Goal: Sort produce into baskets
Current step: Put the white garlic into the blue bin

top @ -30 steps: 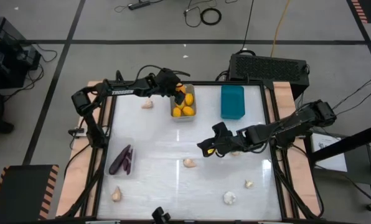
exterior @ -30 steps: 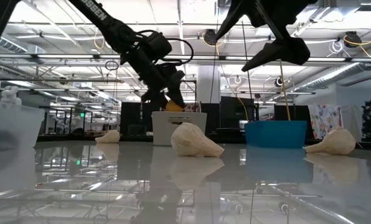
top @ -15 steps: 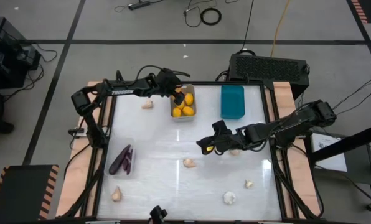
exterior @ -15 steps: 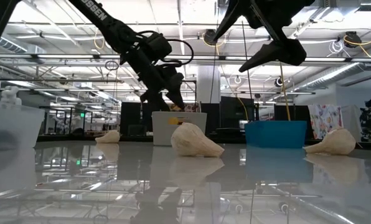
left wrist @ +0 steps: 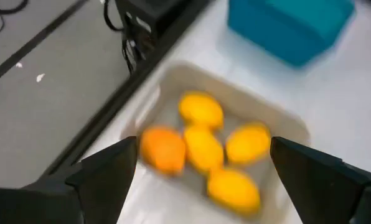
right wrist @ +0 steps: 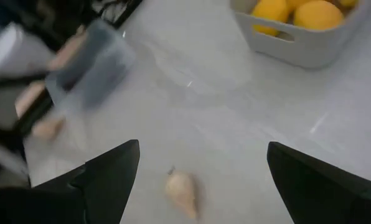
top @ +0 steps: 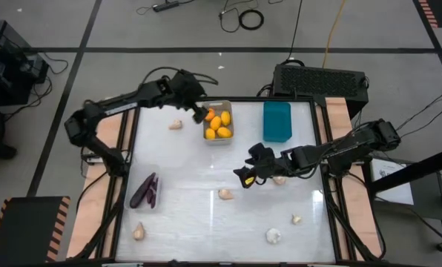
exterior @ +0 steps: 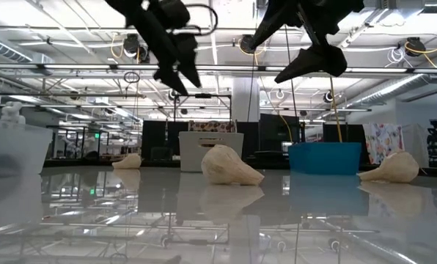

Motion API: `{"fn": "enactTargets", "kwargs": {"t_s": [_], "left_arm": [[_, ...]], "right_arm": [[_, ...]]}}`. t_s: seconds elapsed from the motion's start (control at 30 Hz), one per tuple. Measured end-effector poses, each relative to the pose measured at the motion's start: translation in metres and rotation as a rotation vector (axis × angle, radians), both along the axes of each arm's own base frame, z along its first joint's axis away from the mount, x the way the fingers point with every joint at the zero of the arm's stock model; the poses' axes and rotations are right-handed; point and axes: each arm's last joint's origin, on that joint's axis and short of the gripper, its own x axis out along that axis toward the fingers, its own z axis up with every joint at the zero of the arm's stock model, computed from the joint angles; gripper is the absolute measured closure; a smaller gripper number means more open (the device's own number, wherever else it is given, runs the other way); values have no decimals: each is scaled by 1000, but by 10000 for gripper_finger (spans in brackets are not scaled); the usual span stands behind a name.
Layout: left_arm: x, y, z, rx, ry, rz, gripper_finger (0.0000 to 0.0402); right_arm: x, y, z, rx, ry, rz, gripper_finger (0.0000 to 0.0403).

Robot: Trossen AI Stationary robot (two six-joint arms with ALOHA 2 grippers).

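Left hand [top: 199, 115] hovers open beside the grey basket [top: 219, 136].

Clear bin [right wrist: 89, 65] blurred, contents indistinct

Robotics laboratory in an industrial hall: exposed ceiling trusses [exterior: 94, 70] with strip lighting, taped floor lines [top: 80, 52], loose cables [top: 243, 16], and a white work table [top: 199, 215] carrying two arms.

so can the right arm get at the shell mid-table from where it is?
Probably yes. The right pincer hangs open well above the shell and off to one side, and the bare table around it leaves the way down free.
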Motion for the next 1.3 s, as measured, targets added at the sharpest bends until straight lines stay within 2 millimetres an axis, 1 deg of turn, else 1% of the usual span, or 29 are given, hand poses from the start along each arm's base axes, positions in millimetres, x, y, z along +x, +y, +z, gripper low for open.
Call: {"fn": "enactTargets", "kwargs": {"t_s": [0.1,0.2,0.3,0.43,0.57,0.67,0.83,0.93,1.03,1.17,1.3], "left_arm": [[-19,-17,12,5,79,-67,30],[-40,-33,16,-6,128,-99,30],[-56,-47,17,-25,121,-89,30],[-74,-66,16,-49,79,-71,30],[-88,-82,15,-62,46,-75,30],[-95,-91,15,-60,29,-89,30],[-102,-99,13,-55,11,-105,30],[-104,-101,10,-60,11,-109,30],[-103,-104,6,-65,21,-123,30],[-102,-109,4,-62,37,-163,30],[-101,-113,4,-54,40,-192,30]], "right_arm": [[1,2,1,-58,19,150,57],[7,8,1,-140,1,320,57],[14,18,-4,-235,-13,480,57],[23,29,-18,-339,2,581,57],[35,27,-28,-374,-23,583,57],[44,26,-36,-384,-37,595,57],[54,31,-68,-335,28,690,57],[63,34,-83,-346,20,686,57],[70,35,-98,-386,20,633,57],[73,36,-118,-409,76,583,57],[74,37,-134,-386,120,569,57]]}}
